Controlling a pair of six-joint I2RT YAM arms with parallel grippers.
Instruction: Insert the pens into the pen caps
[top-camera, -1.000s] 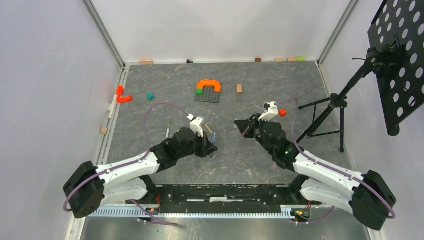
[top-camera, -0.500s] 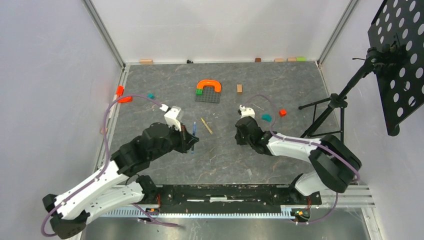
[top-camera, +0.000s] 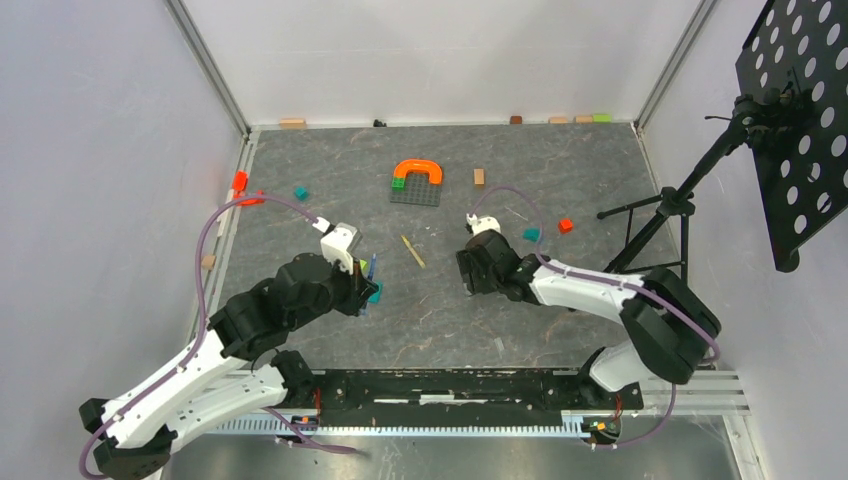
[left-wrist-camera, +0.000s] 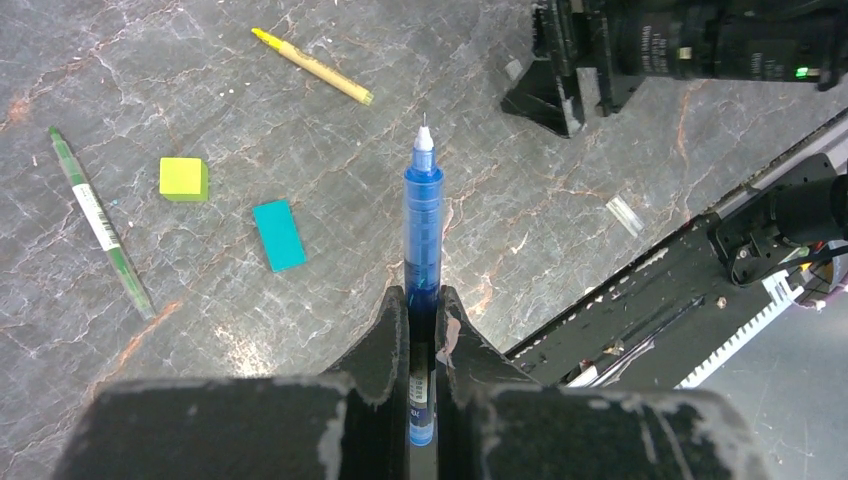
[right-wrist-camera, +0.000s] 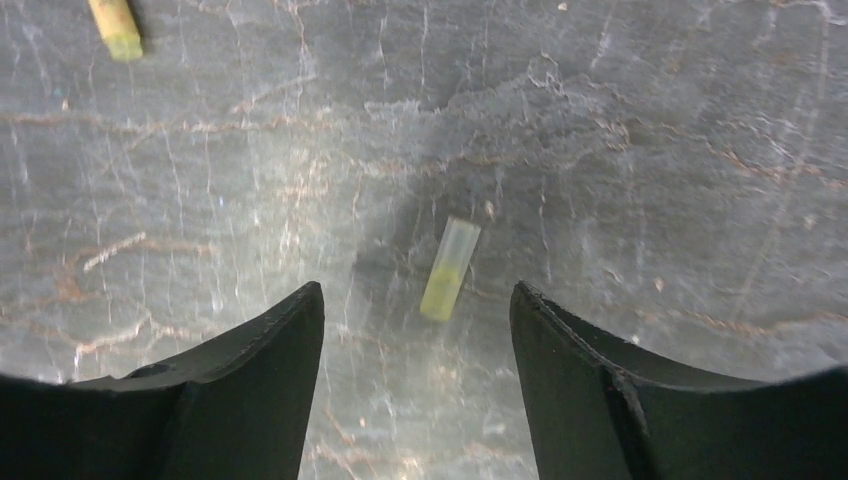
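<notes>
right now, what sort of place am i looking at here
Most likely a robotics lab test cell, not a home: plain white wall panels box in a grey stone-pattern table, a tripod stands by a black perforated board, and small toy blocks lie scattered.

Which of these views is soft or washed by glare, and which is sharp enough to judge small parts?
Right wrist view: soft, pale glare on the table around the yellowish cap; left wrist view: sharp on the blue pen in the left gripper; top external view: evenly lit, small parts too tiny to judge.
</notes>
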